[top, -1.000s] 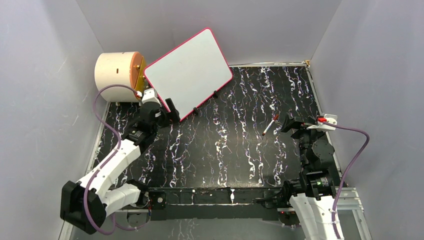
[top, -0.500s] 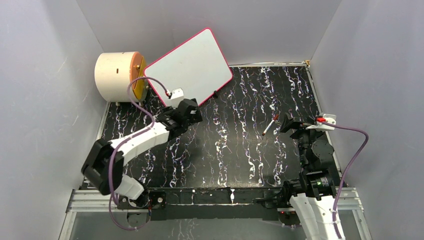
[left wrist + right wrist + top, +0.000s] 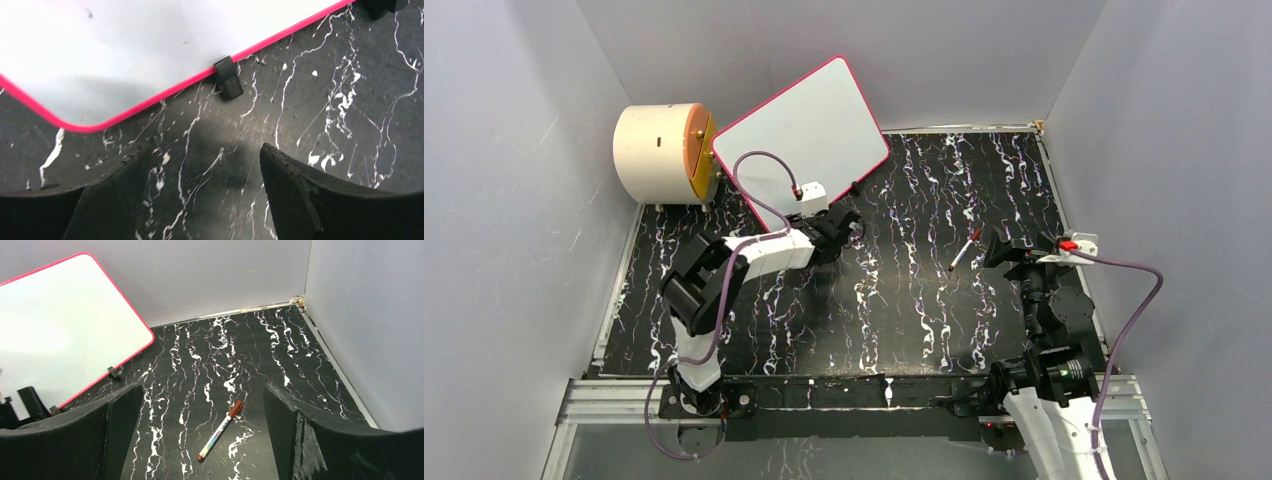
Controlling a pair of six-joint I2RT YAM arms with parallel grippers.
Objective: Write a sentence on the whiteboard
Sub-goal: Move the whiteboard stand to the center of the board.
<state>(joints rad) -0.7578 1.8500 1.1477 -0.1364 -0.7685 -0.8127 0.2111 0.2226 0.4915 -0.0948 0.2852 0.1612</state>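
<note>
The whiteboard (image 3: 802, 145) leans tilted at the back left, white with a pink-red rim. Its face is blank, so the sentence is out of view. My left gripper (image 3: 849, 225) is low over the table just in front of the board's lower edge. In the left wrist view the left gripper (image 3: 205, 150) is open and empty, below the whiteboard (image 3: 125, 45) and a black clip foot (image 3: 229, 84). A brown-capped marker (image 3: 965, 249) lies on the table. My right gripper (image 3: 202, 387) stands open above and to the right of that marker (image 3: 220, 431), not touching it.
A cream cylinder with an orange face (image 3: 659, 152) stands at the back left beside the board. Grey walls close in the black marbled table (image 3: 904, 300) on three sides. A metal rail runs along the right edge (image 3: 330, 355).
My left arm has swung right along the board's lower edge, from its lower left corner to near the right clip foot. The right arm and the marker have stayed put.
</note>
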